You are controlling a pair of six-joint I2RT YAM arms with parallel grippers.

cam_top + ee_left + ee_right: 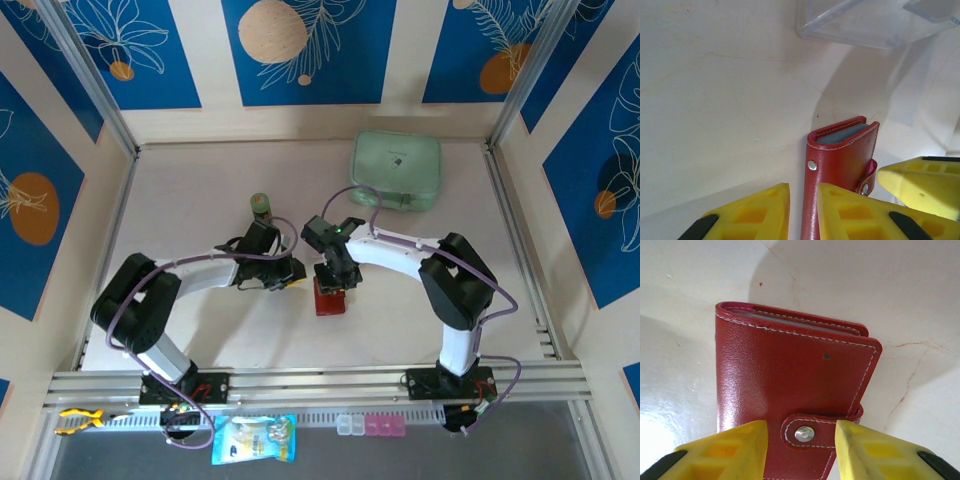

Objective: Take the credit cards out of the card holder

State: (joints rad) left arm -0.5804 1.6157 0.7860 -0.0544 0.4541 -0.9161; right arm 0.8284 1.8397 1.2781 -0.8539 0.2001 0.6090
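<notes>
We show the card holder (790, 365) snapped shut on the table (200, 190) between both arms. The left gripper (804, 187) is narrowed just short of its spine, gripping nothing; the right gripper (801, 422) is part-open astride the snap tab (805, 434), holding nothing. A clear plastic piece (875, 20) lies just beyond, and a mint-green zip case (396, 170) farther back.
</notes>
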